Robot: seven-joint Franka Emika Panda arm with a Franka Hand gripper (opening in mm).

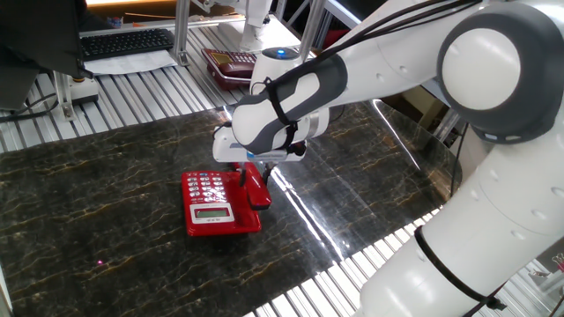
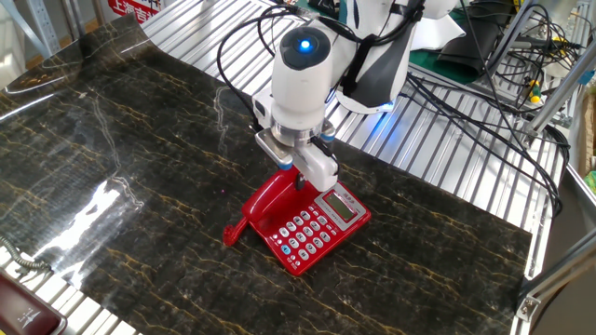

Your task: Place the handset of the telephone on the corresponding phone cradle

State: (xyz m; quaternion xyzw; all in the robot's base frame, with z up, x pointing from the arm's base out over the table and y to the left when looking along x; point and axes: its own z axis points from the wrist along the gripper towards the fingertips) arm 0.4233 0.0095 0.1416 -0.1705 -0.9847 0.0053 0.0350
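Claw (image 2: 300, 170) of ours grips the handset (image 2: 267, 198) above the phone cradle (image 1: 249, 210) of the telephone (image 2: 317, 227), mid-counter (image 2: 140, 167).

Gripper (image 2: 300, 173) clamps the red handset (image 2: 265, 199) alongside the telephone (image 2: 312, 227) on the dark marbled table (image 2: 121, 177).

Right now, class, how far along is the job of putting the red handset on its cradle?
Done: the gripper has the handset, fingers closed around its upper end. In hand: the handset lies along the button-free side of the telephone, over the phone cradle, though whether it sits fully down cannot be told. Left: seat it if needed, open the fingers and lift clear.
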